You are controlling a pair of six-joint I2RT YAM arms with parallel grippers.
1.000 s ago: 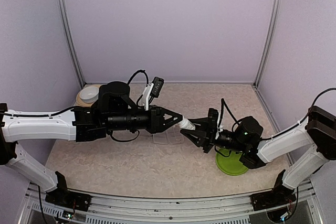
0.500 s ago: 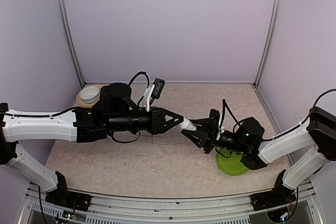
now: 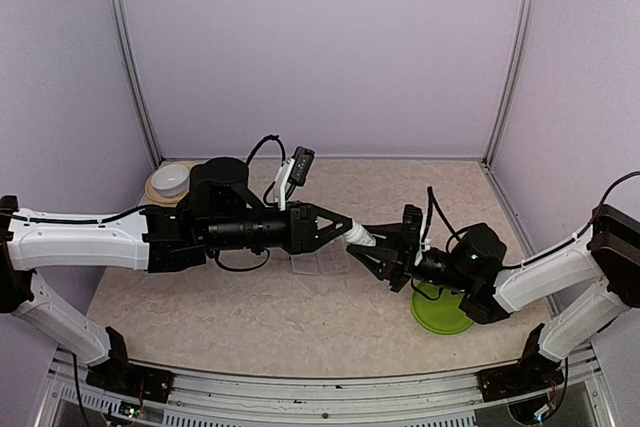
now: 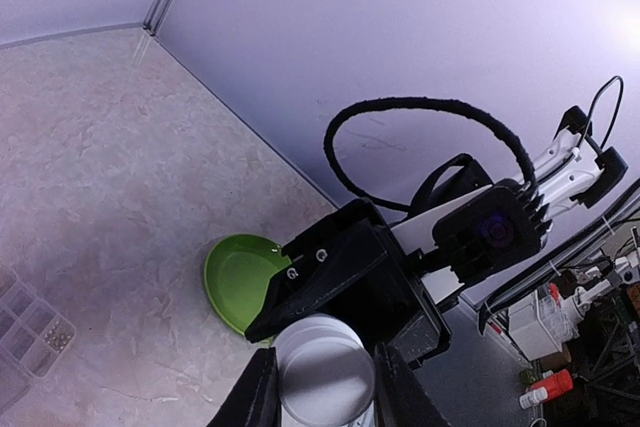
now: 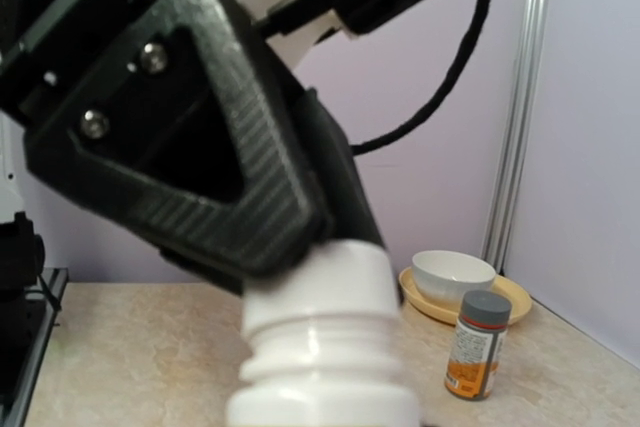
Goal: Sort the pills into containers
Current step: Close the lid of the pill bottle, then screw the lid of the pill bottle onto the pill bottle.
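Observation:
My left gripper (image 3: 348, 229) and right gripper (image 3: 372, 250) meet above the table's middle, both on a small white bottle (image 3: 358, 237). In the left wrist view my left gripper (image 4: 323, 387) is shut on the bottle's white cap (image 4: 323, 367), with the right gripper's black fingers (image 4: 340, 282) behind it. In the right wrist view the bottle's ribbed neck (image 5: 320, 347) fills the bottom and the left fingers (image 5: 200, 157) clamp its cap. The clear compartment box (image 3: 318, 265) lies on the table below them. It also shows in the left wrist view (image 4: 28, 332) with tiny pills (image 4: 57, 339) in one cell.
A green plate (image 3: 440, 314) lies under the right arm and also shows in the left wrist view (image 4: 238, 275). A white bowl on a tan plate (image 3: 170, 180) stands at the back left. A grey-capped, orange-labelled bottle (image 5: 477, 344) stands beside that bowl (image 5: 455, 275).
Both grippers and the white bottle between them have drifted slightly to the right. Both grips look the same.

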